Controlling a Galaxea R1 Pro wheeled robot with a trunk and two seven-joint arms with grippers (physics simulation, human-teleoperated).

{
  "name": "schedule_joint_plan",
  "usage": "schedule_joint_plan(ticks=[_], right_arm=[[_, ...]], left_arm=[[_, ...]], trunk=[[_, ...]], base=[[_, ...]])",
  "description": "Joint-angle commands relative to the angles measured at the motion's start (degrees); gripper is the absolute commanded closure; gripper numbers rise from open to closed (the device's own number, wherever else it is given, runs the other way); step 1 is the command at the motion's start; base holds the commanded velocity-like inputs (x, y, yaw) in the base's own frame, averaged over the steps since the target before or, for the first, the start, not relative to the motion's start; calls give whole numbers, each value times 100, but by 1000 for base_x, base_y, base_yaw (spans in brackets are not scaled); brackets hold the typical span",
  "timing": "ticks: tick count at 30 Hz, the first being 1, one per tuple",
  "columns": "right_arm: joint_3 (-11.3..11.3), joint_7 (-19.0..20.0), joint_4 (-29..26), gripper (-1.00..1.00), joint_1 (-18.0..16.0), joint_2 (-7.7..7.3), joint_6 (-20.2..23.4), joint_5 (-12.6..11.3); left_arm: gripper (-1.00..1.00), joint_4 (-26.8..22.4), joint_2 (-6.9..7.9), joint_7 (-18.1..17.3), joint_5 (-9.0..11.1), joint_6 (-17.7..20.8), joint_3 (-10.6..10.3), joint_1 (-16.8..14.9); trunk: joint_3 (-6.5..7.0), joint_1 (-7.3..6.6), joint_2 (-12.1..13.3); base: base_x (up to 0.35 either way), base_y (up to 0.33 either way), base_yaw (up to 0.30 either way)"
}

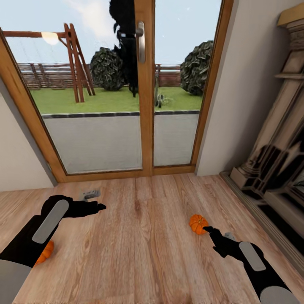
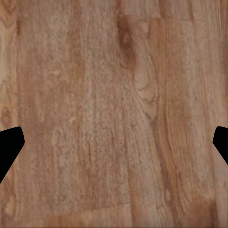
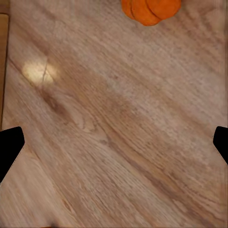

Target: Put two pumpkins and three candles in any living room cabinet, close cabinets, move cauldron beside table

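- One pumpkin [image 1: 197, 223] sits on the wooden floor [image 1: 143, 236] to the right, just beyond the tip of the right gripper [image 1: 208, 230]. In the right wrist view the same pumpkin [image 3: 151, 9] lies at the far edge of what the jaws face, with bare floor between the fingertips.
- The right jaws stand wide and hold nothing. They are not lined up over the fruit, so closing now would likely catch only air, or nudge the rounded, ribbed body so that it rolls away towards the fireplace surround [image 1: 274, 139] on the right.
- The second pumpkin [image 1: 44, 252] is on the floor at the near left, mostly hidden under the left forearm. If that arm drops or sweeps, it could knock the pumpkin aside without the operator seeing it.
- The left gripper [image 1: 98, 207] hovers over plain boards. Its jaws are also wide and empty, judging by the fingertips at either edge of the left wrist view.
- Both pumpkins lie low, so a reach that comes down too steeply risks driving the fingertips into the floor.
- The glass doors [image 1: 143, 84] are close ahead, and a forward lurch of the base could meet them.
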Motion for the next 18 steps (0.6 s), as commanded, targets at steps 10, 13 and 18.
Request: schedule_joint_plan(ticks=[10,13,18], right_arm=[[-42,-73,64,-100,-70,-186,27,-82],[-55,-67,128,-100,-73,-236,29,-88],[-64,-42,162,-100,-75,-268,36,-101]], left_arm=[[-100,-6,5,60,60,5,-8,-5],[-100,-8,5,60,60,5,-7,-5],[-100,-120,7,37,70,5,10,-5]], trunk=[[-228,24,-16],[-294,32,-20],[-405,45,-27]], base=[[0,0,0],[0,0,0],[0,0,0]])
